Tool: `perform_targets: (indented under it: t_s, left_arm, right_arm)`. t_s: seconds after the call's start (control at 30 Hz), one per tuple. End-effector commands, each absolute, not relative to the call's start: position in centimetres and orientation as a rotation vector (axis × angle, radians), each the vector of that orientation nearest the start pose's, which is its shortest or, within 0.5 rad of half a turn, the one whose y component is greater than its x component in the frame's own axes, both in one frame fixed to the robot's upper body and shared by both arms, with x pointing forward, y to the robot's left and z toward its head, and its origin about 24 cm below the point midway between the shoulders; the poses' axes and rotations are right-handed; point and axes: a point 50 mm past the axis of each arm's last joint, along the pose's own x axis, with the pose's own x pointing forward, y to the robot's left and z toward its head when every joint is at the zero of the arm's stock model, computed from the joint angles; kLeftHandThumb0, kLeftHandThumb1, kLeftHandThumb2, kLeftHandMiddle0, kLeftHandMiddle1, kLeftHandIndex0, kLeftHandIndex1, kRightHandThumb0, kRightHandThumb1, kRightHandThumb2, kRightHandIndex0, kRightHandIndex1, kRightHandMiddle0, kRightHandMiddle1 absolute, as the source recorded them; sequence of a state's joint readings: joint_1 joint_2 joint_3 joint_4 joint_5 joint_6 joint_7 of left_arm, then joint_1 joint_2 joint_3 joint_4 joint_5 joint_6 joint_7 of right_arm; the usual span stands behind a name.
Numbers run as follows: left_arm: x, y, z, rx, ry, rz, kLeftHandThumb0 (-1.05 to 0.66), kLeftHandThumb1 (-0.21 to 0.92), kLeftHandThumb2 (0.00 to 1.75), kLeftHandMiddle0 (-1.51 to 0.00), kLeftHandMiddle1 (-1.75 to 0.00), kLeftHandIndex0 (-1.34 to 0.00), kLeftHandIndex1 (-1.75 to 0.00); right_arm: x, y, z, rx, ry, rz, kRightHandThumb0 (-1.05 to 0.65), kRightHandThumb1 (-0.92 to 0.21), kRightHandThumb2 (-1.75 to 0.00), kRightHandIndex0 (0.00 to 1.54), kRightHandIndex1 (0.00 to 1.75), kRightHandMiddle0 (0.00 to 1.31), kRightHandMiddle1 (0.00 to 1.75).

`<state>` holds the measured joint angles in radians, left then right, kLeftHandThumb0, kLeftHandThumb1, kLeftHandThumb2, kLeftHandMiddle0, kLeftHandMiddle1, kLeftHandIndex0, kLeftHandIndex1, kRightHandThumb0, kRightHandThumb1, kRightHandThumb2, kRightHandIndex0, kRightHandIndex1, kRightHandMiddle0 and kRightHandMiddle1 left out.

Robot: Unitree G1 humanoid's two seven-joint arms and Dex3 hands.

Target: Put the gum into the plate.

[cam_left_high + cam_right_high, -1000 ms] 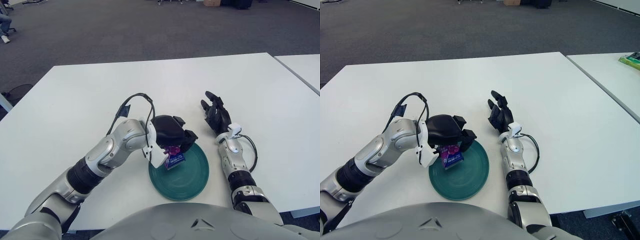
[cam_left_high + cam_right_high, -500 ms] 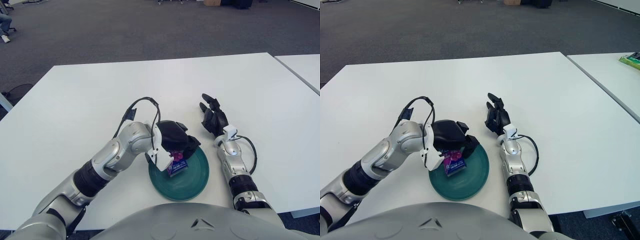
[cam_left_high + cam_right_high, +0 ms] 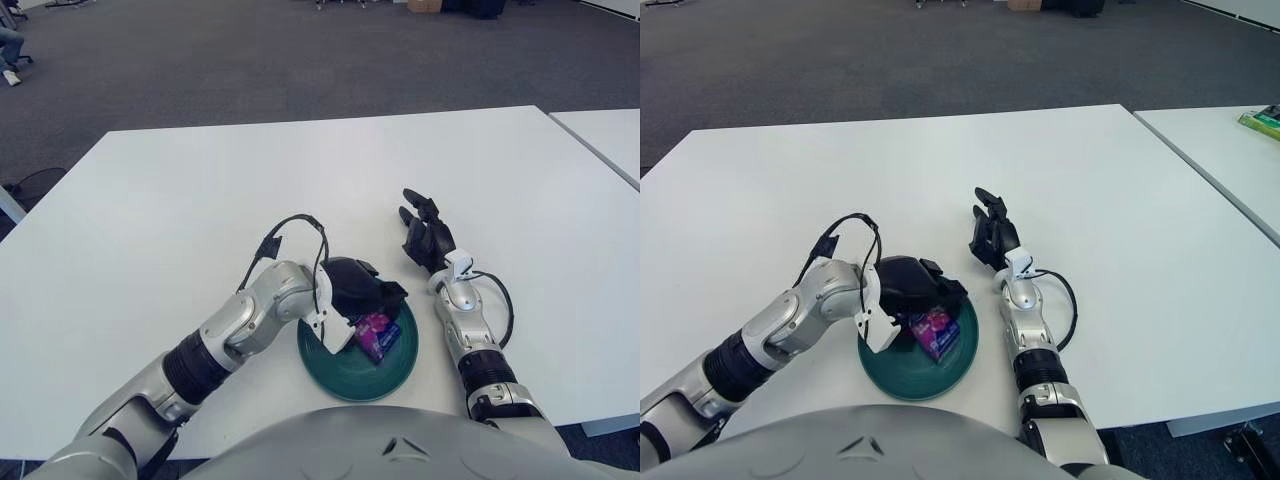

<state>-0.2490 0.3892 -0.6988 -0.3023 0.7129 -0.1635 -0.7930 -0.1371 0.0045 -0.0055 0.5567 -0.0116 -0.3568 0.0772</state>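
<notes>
Comparing with a second ago: my left hand has dropped lower and pushed further over the plate, and the gum has gone from hanging upright under the fingers to lying tilted, low in the dish. It now looks down on the plate's inner surface or very nearly so. I can't confirm from these views whether it's fully seated.

Left hand's fingers are curled over the pack's upper end. I can't tell if they're pinching it or have already slackened; contact point is hidden under the black palm. My read: placement is basically done, release is the step in hand.

Right hand sits idle, fingers spread, just right of the plate on the white table. It shifted slightly nearer the plate half a second back, steady since.

The gum: small flat pack, blue body with a pink-purple end, glossy wrapper, lying skewed toward the plate's middle. Light and thin, so I'd expect it to slide if the fingers drag on opening.
</notes>
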Motion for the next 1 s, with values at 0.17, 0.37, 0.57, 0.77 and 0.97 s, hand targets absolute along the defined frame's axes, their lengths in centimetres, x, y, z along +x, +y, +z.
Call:
perform_targets:
  t_s: [0.17,0.37,0.57,0.77,0.97]
  left_arm:
    - [20.0,3.0,8.0,1.296,-0.391,-1.385,-0.85,0.92,0.41,-0.28,-0.45,0.00,-0.86]
    - [20.5,3.0,8.2,1.271,-0.417,-1.424,-0.98,0.92,0.55,-0.24,-0.21,0.00,-0.54]
    - [21.0,3.4,8.4,1.227,-0.432,-1.435,-1.04,0.92,0.65,-0.20,-0.14,0.00,-0.41]
    - [22.1,6.9,9.9,1.172,-0.434,-1.362,-1.05,0.92,0.69,-0.10,-0.06,0.00,-0.20]
    - [22.4,9.0,11.7,1.088,-0.463,-1.270,-1.05,0.92,0.67,-0.01,-0.01,0.00,-0.03]
  right_arm:
    - [23.9,-13.9,-5.4,0.007,0.273,0.085,-0.67,-0.92,-0.98,0.30,0.01,0.00,0.54]
    - [24.1,-13.8,-5.4,0.012,0.275,0.080,-0.67,-0.92,-0.96,0.31,0.01,0.00,0.55]
    - [24.2,-13.6,-5.4,0.029,0.273,0.070,-0.67,-0.92,-0.94,0.31,0.01,0.00,0.57]
    - [24.3,-13.3,-5.6,0.272,0.283,-0.009,-0.62,-0.92,-0.88,0.39,0.04,0.00,0.72]
    - [24.1,-13.2,-5.8,0.296,0.272,-0.004,-0.59,-0.92,-0.87,0.41,0.04,0.00,0.74]
